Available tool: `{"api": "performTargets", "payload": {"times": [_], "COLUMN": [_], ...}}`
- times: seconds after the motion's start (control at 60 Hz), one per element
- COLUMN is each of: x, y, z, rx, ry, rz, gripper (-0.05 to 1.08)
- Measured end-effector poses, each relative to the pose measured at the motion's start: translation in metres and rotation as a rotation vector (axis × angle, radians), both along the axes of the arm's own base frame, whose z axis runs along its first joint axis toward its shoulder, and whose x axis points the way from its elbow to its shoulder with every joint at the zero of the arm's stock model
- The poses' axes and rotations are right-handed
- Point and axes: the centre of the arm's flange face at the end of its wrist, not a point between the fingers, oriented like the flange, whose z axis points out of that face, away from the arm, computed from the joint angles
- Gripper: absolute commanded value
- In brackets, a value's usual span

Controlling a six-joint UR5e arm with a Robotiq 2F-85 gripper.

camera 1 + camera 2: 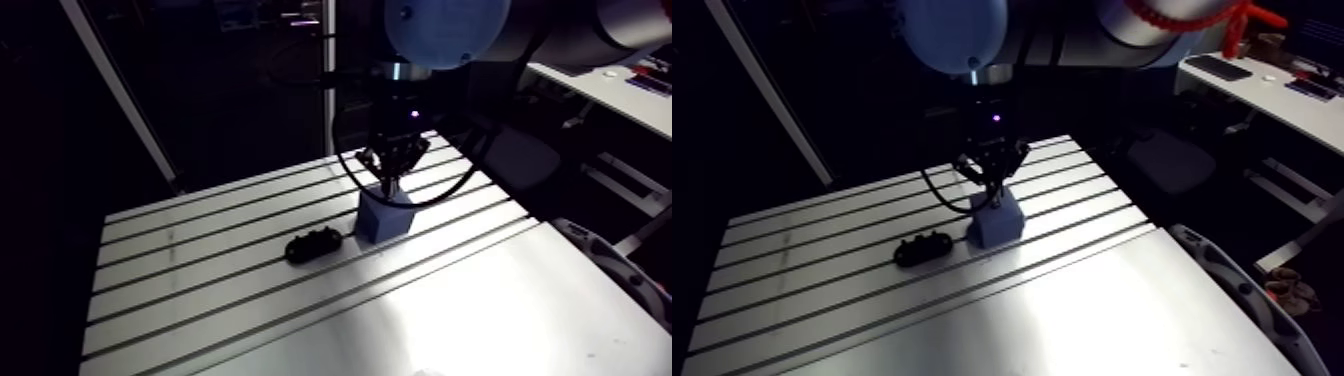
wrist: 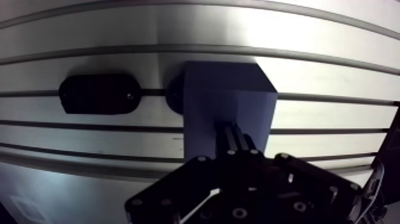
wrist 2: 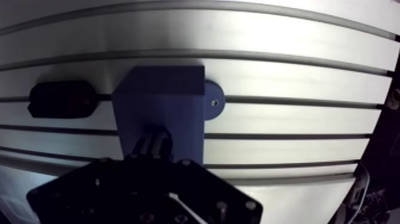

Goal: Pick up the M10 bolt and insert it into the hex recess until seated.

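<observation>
A blue block point(image 2: 229, 95) stands on the slotted table point(image 2: 333, 71), fixed by a round foot with a screw point(image 3: 213, 102). My gripper point(image 2: 235, 136) hangs straight over the block's top face, its two fingers point(image 3: 156, 143) drawn close together. A small dark rounded end point(image 3: 156, 127) shows just past the fingertips against the block's top; it looks like the M10 bolt, and the rest of it is hidden by the fingers. The hex recess is covered by the gripper. In the arm view the gripper point(image 1: 390, 182) touches down on the block point(image 1: 385, 222).
A black oval plate point(image 2: 100, 93) lies in a table slot right beside the block, also visible in the arm view point(image 1: 312, 244). Bare slotted table stretches toward the front edge point(image 1: 400, 320). A curved white rail point(image 1: 1232, 290) stands off the table's right side.
</observation>
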Motion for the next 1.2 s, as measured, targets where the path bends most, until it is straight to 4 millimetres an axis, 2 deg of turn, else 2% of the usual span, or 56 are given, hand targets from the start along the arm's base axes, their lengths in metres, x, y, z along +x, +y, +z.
{"api": "performTargets", "payload": {"times": [1.2], "x": [0.0006], "y": [-0.0005], "z": [-0.0047], "rx": [-0.003], "ry": [-0.006], "rz": [0.003], "gripper": [1.08]}}
